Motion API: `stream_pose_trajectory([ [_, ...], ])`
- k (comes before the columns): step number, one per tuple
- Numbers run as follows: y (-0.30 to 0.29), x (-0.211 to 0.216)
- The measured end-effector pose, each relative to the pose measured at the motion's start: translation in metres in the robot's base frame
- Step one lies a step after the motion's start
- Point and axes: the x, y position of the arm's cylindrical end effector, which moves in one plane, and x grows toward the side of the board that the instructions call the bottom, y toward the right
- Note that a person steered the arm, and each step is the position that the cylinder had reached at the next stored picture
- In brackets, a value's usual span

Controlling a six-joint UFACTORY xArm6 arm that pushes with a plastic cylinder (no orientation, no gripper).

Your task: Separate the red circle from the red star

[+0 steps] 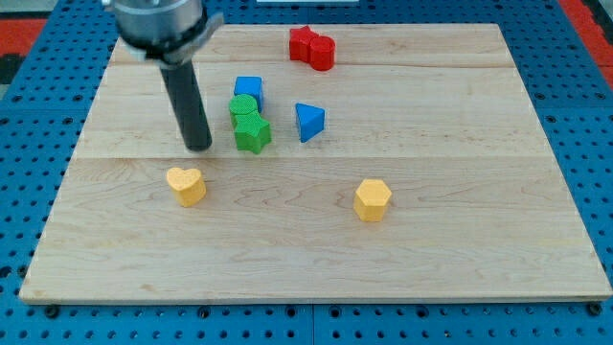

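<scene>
My tip [198, 147], the lower end of the straight dark rod, rests on the pale wooden board [460, 240] just to the view's left of the green pair and touches no block; being a bare rod, it has nothing to open, close or clamp. I judge it is parked there only in passing, since the task's blocks lie well away toward the view's top right of the green pair.

That green pair is a green round block [243, 104] pressed against a green star-like block [253, 133] below it. A blue square block [249, 88] sits touching the pair's top, and a blue triangular block [308, 122] stands just to its right. A yellow heart block [186, 184] lies below-left, a yellow hexagonal block [373, 199] below-right, both apart.

The red star block [304, 43] and red circle block [323, 54] (glossy, chunky) sit pressed together near the board's top edge, star on the left, with no gap visible, so the separating is not yet done.
</scene>
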Motion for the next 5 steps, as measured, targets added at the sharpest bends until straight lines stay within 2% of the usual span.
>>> stream_pose_trajectory([
  [1, 0.043, 0.027],
  [3, 0.135, 0.028],
  [5, 0.141, -0.017],
])
